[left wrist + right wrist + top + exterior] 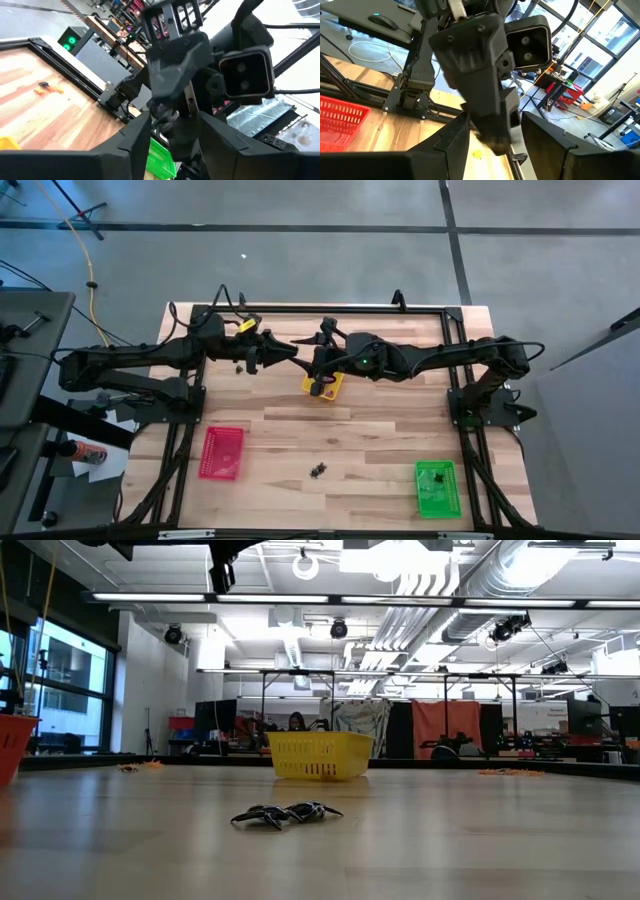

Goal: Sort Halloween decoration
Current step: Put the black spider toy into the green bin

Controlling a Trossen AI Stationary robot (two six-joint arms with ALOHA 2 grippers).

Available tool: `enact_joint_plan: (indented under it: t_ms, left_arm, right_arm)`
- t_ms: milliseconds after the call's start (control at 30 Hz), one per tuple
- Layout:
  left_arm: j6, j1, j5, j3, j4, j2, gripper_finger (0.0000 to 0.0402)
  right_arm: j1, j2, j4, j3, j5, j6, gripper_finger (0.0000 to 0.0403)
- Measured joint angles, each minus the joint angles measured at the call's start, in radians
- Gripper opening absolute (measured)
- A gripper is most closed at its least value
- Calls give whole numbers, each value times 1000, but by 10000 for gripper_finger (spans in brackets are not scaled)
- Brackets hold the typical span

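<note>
Both arms are raised over the far middle of the table, and their grippers meet nose to nose in the air. My left gripper (291, 355) (175, 150) is open, with the front of my right gripper (313, 361) (495, 150) close before it. No decoration shows between them. A black clump of Halloween decoration (319, 470) (287, 813) lies on the wood near the front edge. Orange pieces (47, 90) lie near the far rail. A few dark pieces lie in the green tray (436, 487).
The yellow tray (325, 385) (320, 755) stands under the meeting grippers. The red tray (222, 452) is at the near left, the green one at the near right. A black frame rail (320, 310) runs along the far edge. Mostly bare wood lies between the trays.
</note>
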Motion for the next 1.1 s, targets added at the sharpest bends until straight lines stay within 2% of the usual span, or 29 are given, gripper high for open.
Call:
enact_joint_plan:
  t_ms: [367,1000,1100]
  left_arm:
    - [10,76,59,0,1,-48,193]
    - [27,128,98,0,-57,-58,196]
    - [27,134,98,0,-57,-58,196]
  right_arm:
    - [0,0,0,0,8,0,173]
    - [0,0,0,0,55,0,173]
    - [0,0,0,0,92,0,173]
